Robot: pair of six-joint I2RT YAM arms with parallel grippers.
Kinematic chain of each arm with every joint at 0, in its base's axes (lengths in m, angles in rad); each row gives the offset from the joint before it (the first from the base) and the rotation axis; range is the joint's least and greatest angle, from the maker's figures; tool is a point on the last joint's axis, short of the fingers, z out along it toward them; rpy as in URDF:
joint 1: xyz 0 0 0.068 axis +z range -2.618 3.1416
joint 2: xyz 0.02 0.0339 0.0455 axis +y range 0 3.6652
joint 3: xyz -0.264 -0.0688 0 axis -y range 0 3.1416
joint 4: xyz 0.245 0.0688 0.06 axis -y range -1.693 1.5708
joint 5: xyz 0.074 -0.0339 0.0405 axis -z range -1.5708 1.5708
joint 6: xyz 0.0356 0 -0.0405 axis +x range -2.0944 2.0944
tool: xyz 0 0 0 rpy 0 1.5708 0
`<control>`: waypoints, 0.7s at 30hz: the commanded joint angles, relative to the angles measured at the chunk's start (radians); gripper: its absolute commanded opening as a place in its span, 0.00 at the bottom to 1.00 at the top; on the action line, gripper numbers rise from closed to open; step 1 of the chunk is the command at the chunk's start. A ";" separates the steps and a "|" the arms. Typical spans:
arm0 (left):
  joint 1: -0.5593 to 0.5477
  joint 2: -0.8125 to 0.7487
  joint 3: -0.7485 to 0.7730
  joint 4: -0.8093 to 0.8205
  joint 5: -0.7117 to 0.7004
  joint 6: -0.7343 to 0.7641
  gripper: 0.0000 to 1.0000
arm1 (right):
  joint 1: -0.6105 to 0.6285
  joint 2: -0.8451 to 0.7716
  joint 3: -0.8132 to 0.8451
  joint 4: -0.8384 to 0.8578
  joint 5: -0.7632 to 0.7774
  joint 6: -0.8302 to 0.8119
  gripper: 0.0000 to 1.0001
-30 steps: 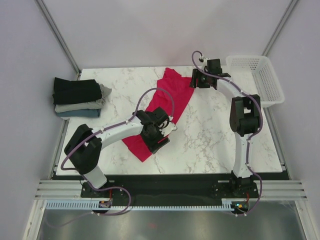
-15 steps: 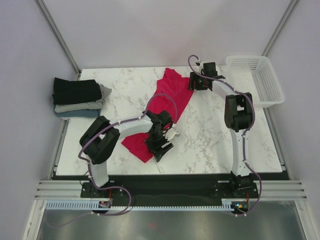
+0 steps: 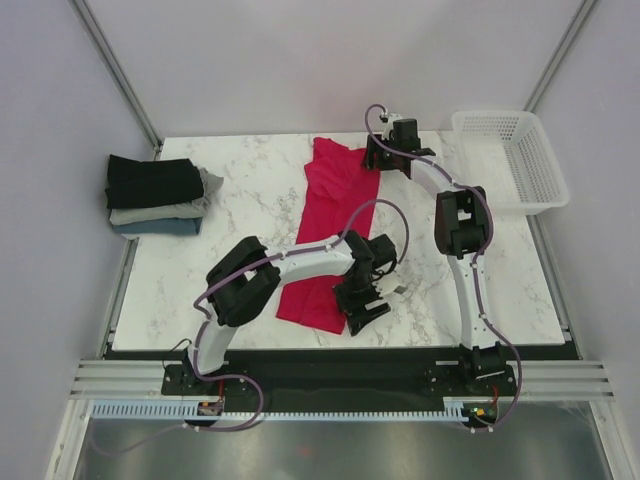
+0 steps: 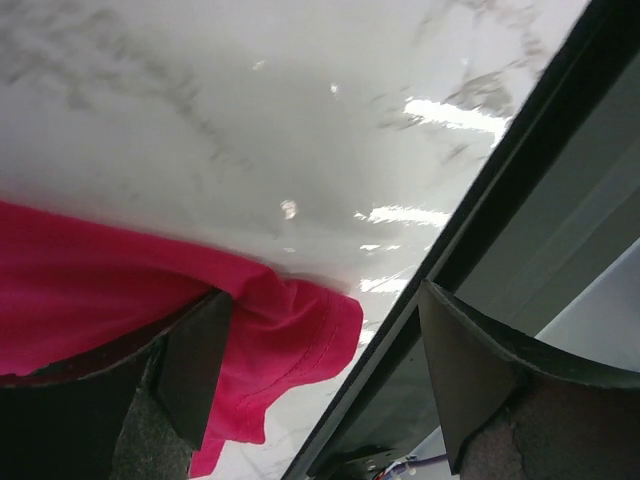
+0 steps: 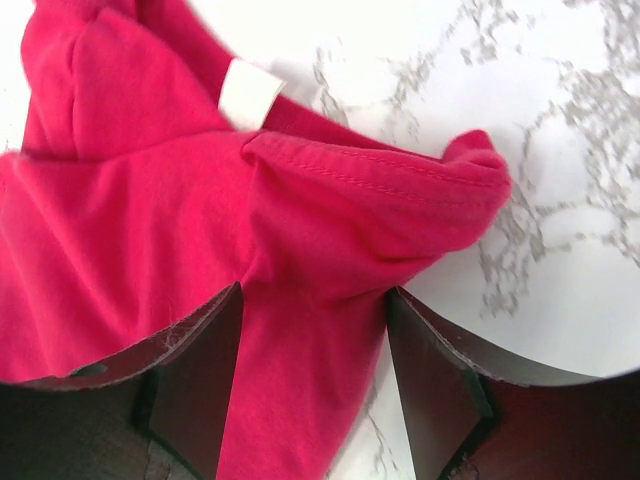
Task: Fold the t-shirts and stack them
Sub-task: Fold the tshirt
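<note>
The crimson-red t-shirt [image 3: 335,210] lies as a long strip from the far side of the marble table [image 3: 250,200] to its near edge. My left gripper [image 3: 365,305] sits at the shirt's near right corner. In the left wrist view it [image 4: 325,385] is open, and the loose red hem [image 4: 300,330] lies on the table by the left finger. My right gripper [image 3: 380,158] is at the shirt's far right corner. In the right wrist view it [image 5: 315,390] stands open over the red cloth [image 5: 150,220], which runs between the fingers. A white label [image 5: 250,95] shows.
At the table's left edge sits a stack of folded shirts: black [image 3: 155,180] on pale grey-white [image 3: 165,210] on blue [image 3: 155,227]. A white mesh basket [image 3: 510,155] stands at the far right corner. The dark rail [image 4: 500,200] of the near table edge runs just beside my left gripper.
My left gripper moved right and toward the near edge, and its jaws opened wider. The red shirt went from slanted to straight. My right gripper shifted slightly left.
</note>
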 commanded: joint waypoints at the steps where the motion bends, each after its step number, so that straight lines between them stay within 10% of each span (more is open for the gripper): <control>1: -0.083 0.071 0.040 0.046 0.057 -0.005 0.84 | 0.011 0.049 0.073 0.041 -0.001 0.038 0.68; 21: -0.163 0.117 0.266 0.010 -0.052 0.038 0.91 | -0.008 0.039 0.136 0.095 -0.007 0.069 0.71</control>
